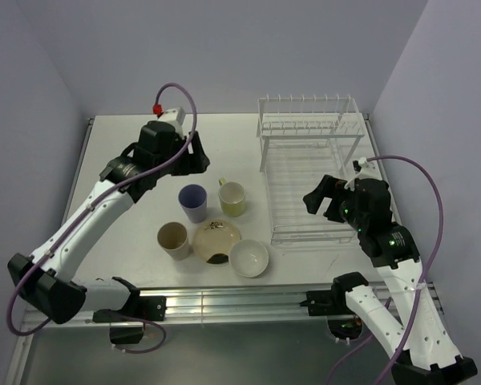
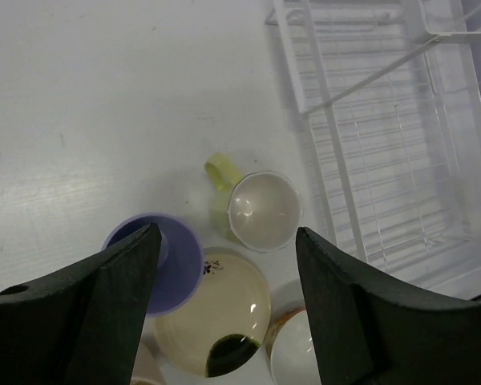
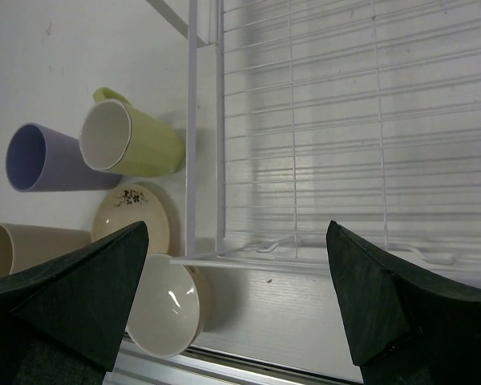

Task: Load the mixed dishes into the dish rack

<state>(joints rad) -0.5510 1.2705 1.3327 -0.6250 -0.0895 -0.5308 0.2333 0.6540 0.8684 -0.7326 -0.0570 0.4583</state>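
The left fingers [image 2: 116, 289] hang wide over the green mug [image 2: 260, 210], likely to grab it. The right fingers [image 3: 80, 297] hover wide by the empty rack [image 1: 301, 200], at three o'clock from the dishes [image 1: 216, 238].

Around the plate [image 1: 216, 241]: a purple cup [image 1: 192, 200] at eleven o'clock, a green mug [image 1: 232, 197] at one, a tan cup [image 1: 173, 239] at nine, a white bowl [image 1: 248, 258] at four, and the wire rack [image 1: 305, 192] at two.
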